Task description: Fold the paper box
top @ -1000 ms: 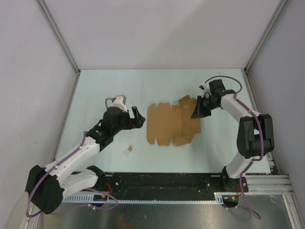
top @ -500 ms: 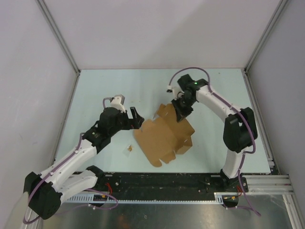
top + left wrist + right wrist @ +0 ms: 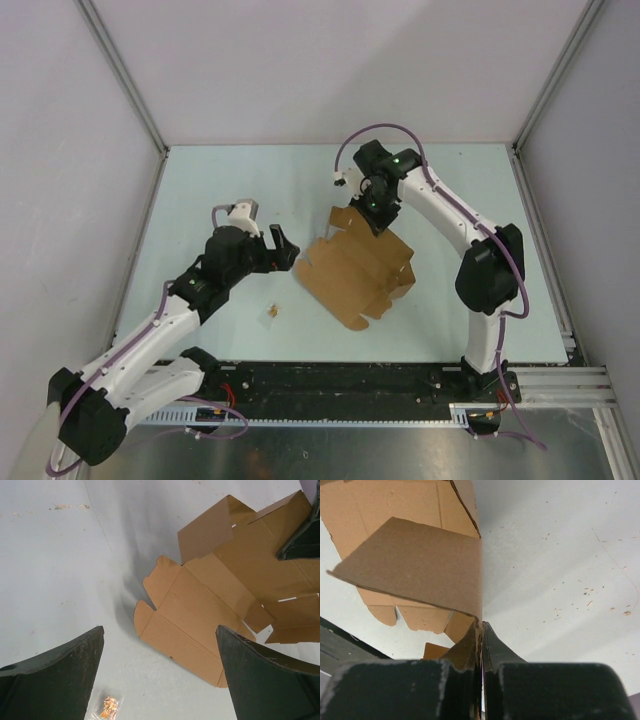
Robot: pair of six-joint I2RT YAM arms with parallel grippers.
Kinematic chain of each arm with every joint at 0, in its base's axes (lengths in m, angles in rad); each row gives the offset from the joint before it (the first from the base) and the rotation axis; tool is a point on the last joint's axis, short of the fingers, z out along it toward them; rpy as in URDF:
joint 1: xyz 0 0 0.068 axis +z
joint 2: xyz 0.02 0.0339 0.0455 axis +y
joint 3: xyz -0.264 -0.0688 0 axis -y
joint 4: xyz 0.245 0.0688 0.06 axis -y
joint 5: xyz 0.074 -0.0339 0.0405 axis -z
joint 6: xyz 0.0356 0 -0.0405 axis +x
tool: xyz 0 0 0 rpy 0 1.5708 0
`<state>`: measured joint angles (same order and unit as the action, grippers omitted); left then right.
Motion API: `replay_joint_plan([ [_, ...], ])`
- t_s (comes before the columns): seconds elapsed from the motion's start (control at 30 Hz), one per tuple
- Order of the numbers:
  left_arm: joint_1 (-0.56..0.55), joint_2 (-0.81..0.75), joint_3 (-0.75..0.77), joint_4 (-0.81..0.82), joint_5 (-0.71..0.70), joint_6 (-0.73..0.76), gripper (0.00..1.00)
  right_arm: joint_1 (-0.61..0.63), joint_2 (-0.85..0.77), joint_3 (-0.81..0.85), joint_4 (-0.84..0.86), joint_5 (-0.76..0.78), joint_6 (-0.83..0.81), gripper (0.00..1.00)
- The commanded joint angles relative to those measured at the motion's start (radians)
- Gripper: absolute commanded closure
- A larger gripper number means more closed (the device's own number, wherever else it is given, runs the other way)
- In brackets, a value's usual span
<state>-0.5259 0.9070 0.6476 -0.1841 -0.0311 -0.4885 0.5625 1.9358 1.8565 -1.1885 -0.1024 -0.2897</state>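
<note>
Right arm has swung over toward the middle in the last second and dragged the cardboard with it, so the sheet now sits turned on a diagonal instead of square to the table (image 3: 230, 180).

Nearest the bases, a tiny brown scrap (image 3: 272, 313) lies on its own, not part of this; just past it the left gripper (image 3: 284, 247) hovers with its jaws spread wide and nothing in them, pointed at the sheet's left edge but not touching it; then the paper box (image 3: 355, 275) itself, still a flat die-cut sheet in the middle of the table, creases and tabs all showing, only its far flap and end tabs tipped up; at the far corner the right gripper (image 3: 375, 222) is pinched tight on that flap's edge, which the wrist view shows clearly.

So I'd say we're at the very start: positioning and raising the first flap; only the far flap and its end tabs are bent up so far. Next bit probably wants the left side to come in and pin the main panel down so the flap bends further along its crease rather than the whole sheet sliding.
</note>
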Motion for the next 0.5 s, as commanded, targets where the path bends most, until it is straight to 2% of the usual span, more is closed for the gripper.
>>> replay_joint_plan([
  [0.0,0.009,0.016,0.018,0.009,-0.02,0.024,0.01,0.043,0.015,0.027,-0.016,0.076,-0.071,1.0],
  [0.17,0.009,-0.014,-0.017,0.043,-0.062,0.039,0.03,0.073,-0.003,-0.012,0.021,0.139,-0.114,1.0],
  [0.27,0.007,-0.052,-0.092,0.144,-0.056,0.045,0.05,0.076,-0.034,-0.033,0.043,0.083,-0.135,1.0],
  [0.33,0.009,-0.085,-0.188,0.302,-0.033,0.05,0.06,0.076,-0.044,-0.037,0.041,0.049,-0.161,1.0],
  [0.37,0.009,-0.109,-0.224,0.43,0.002,0.056,0.06,0.076,-0.054,-0.04,0.043,0.031,-0.172,1.0],
  [0.47,0.009,-0.123,-0.307,0.582,0.06,0.085,0.08,0.077,-0.058,-0.062,0.055,0.012,-0.195,1.0],
])
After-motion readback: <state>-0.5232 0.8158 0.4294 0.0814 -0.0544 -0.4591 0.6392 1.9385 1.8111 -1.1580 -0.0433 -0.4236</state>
